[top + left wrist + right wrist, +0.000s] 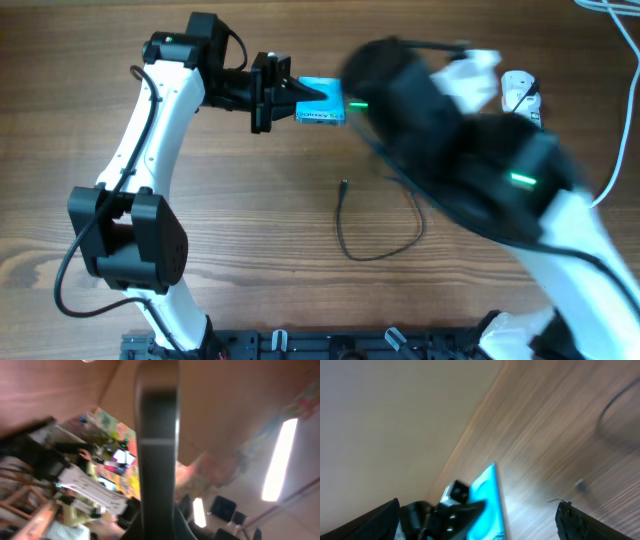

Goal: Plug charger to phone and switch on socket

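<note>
**Operator:** List the largest items in the overhead view.

**Technician:** The wooden table (250, 270) fills the frame. The right arm (520, 190) crosses the right half and is heavily motion-blurred. The left arm (140, 170) rises along the left side and bends toward upper centre.

**Operator:** Report the condition of each claw.

**Technician:** The left gripper (312, 100) is clamped on the phone (325, 110) at upper centre. The right gripper (368, 78) sits just right of the phone. In the right wrist view its fingers (377, 520) stand at the two lower corners of the frame, spread wide, and grip nothing.

**Operator:** Give the location of each task item.

**Technician:**
- **Socket:** The socket (518, 92) lies at upper right, partly covered by the right arm. Its white cord (628, 110) runs along the right edge.
- **Phone:** The right wrist view shows the phone's cyan screen tilted up on one edge between the left gripper's fingers. Whether it touches the table cannot be determined. The left wrist view shows it only as a dark, blurred vertical bar at centre.
- **Charger:** The charger (370, 257) lies on the table at centre in an open loop. Its far end passes under the right arm.
- **Connector:** The connector (344, 183) rests free on the wood, below the phone and well apart from it.
</note>
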Robot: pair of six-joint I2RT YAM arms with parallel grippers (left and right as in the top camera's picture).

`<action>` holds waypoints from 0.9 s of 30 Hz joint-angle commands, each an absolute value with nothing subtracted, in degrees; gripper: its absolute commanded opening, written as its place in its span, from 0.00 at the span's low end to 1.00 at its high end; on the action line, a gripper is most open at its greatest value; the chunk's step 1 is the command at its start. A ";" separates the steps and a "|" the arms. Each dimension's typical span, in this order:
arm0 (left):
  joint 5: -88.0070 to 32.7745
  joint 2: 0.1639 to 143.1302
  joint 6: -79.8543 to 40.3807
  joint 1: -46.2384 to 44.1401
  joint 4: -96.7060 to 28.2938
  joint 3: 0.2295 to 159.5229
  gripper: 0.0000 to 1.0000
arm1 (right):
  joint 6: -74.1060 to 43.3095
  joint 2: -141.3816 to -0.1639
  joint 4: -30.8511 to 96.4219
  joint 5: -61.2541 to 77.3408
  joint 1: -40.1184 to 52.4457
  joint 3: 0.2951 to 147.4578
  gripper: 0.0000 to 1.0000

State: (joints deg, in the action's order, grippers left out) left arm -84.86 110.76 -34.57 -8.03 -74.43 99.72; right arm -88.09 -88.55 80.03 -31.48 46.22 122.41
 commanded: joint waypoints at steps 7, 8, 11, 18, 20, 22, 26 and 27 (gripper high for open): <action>-79.40 109.16 -33.52 -7.97 -67.64 99.88 0.04 | -51.81 -84.77 92.14 -26.00 41.69 122.43 1.00; -80.16 109.19 -33.50 -7.97 -67.66 99.88 0.04 | -50.59 -84.93 92.16 -25.06 41.69 122.10 1.00; -86.74 109.16 -33.52 -7.97 -67.70 99.88 0.04 | -48.58 -85.01 92.14 -24.03 41.69 120.33 1.00; -90.37 109.16 -36.53 -7.97 -71.26 99.88 0.04 | -49.04 -85.03 91.81 -24.03 41.69 116.40 1.00; -90.37 109.16 -36.86 -7.97 -73.28 99.88 0.04 | -49.71 -85.03 91.85 -23.99 41.69 115.48 1.00; -90.37 109.16 -37.50 -7.97 -75.75 99.88 0.04 | -49.76 -85.03 91.77 -23.75 41.69 114.72 1.00; -90.37 109.16 -39.99 -7.84 -79.09 99.88 0.04 | -49.67 -85.21 92.01 -21.45 41.69 113.75 1.00; -90.39 109.16 -40.58 -7.77 -79.18 99.88 0.04 | -49.65 -85.30 92.14 -20.49 41.69 113.75 1.00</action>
State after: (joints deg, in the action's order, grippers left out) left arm -87.18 110.76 -37.74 -8.03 -78.46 99.72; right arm -50.61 -84.51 91.96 -23.55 41.78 114.43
